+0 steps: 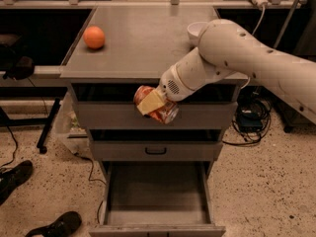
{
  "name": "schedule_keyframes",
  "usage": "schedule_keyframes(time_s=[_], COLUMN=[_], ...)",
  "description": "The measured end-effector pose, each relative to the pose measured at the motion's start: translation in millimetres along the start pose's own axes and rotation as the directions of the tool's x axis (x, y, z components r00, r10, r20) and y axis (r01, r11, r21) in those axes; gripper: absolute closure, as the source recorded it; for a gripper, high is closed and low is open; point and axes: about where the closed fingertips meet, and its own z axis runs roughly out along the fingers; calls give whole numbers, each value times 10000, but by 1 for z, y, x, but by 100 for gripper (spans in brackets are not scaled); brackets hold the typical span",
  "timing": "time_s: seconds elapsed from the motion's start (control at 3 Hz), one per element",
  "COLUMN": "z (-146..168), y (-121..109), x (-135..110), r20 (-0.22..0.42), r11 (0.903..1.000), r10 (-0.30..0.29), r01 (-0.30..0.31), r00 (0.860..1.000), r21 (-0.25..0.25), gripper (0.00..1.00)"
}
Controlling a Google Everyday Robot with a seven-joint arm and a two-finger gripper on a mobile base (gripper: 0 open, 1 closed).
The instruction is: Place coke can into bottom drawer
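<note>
One can (167, 114) in pincer (154, 105) above drawer (155, 194)

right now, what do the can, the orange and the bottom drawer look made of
can: likely thin metal, glossy red print, silvery end; the gripper holds it in its jaws before the top drawer front.
orange: real or plastic fruit, matte orange skin; cannot tell which.
bottom drawer: probably painted sheet metal, flat dull grey.

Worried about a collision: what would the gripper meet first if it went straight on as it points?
The gripper, holding the coke can, points down-left; probably the floor left of the bottom drawer, depth unclear.
</note>
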Motion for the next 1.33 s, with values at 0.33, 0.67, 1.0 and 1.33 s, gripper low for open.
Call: schedule_keyframes(time_s=[0.33, 0.67, 1.0, 1.33], z=[0, 5, 38, 89], y=[0, 5, 17, 12], x=[0, 2, 29, 89], r20=[0, -28, 389, 1327], r11=[10000, 9997, 9940, 9864], r10=[0, -160, -120, 279], r01=[0, 159, 162, -58], r00=[10000, 9999, 9992, 9908], r21=[0, -195, -1082, -1642], gripper=[100, 100, 100, 100])
